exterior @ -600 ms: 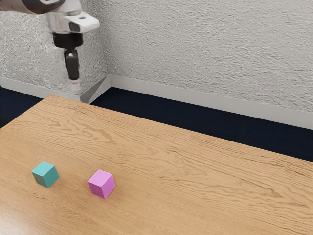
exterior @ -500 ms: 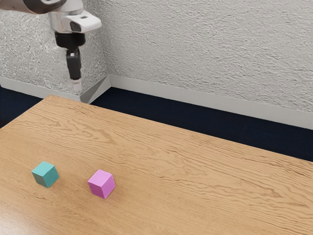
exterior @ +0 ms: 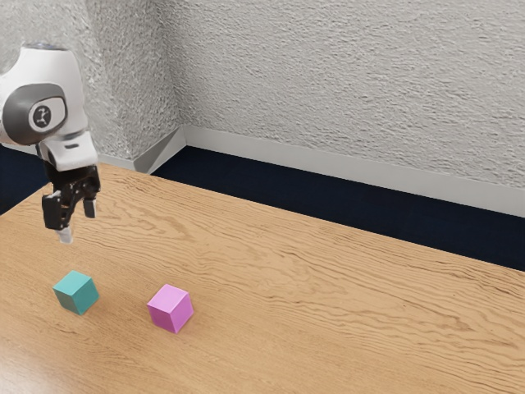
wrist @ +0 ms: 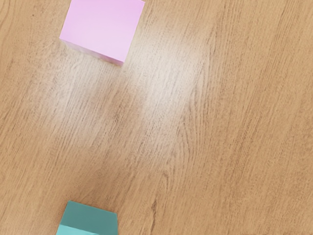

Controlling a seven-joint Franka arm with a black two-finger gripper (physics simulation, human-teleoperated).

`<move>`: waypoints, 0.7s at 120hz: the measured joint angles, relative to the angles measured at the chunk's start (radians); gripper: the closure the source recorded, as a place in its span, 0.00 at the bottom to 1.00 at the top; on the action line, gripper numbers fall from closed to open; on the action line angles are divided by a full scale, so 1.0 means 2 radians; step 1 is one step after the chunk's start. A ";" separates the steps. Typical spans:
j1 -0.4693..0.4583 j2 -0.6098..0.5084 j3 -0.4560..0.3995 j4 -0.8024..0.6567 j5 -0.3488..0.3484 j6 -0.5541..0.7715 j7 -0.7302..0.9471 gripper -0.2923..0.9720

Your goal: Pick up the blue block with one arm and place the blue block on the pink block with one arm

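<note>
The blue block (exterior: 76,292), teal in colour, sits on the wooden table (exterior: 344,279) near the exterior view's left. The pink block (exterior: 171,308) stands a short way toward the exterior view's right of it, not touching. My gripper (exterior: 72,222) hangs above the table, a little higher than the blue block and slightly behind it, with its fingers open and nothing between them. In the wrist view the blue block (wrist: 88,221) lies just under my hand and the pink block (wrist: 102,27) lies farther off across bare wood.
A textured grey wall (exterior: 344,74) with a pale baseboard runs behind the table, with dark floor (exterior: 344,205) between them. The table's far edge runs diagonally behind my gripper.
My arm has dropped from high near the wall down to just above the table over the blue block, and the hand has turned. Both blocks stay where they were.
</note>
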 joint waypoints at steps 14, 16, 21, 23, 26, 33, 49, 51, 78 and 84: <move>0.025 -0.004 0.009 -0.080 0.002 0.082 0.065 0.23; 0.027 -0.004 0.012 -0.089 0.002 0.095 0.073 0.23; 0.037 -0.003 0.017 -0.102 0.003 0.122 0.094 0.23; 0.040 -0.002 0.018 -0.105 0.003 0.132 0.102 0.23; 0.049 0.004 0.019 -0.108 0.003 0.145 0.114 0.23; 0.062 0.022 0.020 -0.110 0.003 0.172 0.141 0.23; 0.070 0.048 0.021 -0.117 0.003 0.224 0.195 0.23; 0.072 0.050 0.021 -0.120 0.003 0.229 0.200 0.23; 0.098 0.049 0.021 -0.163 0.002 0.275 0.266 0.23; 0.101 0.050 0.021 -0.168 0.001 0.281 0.278 0.23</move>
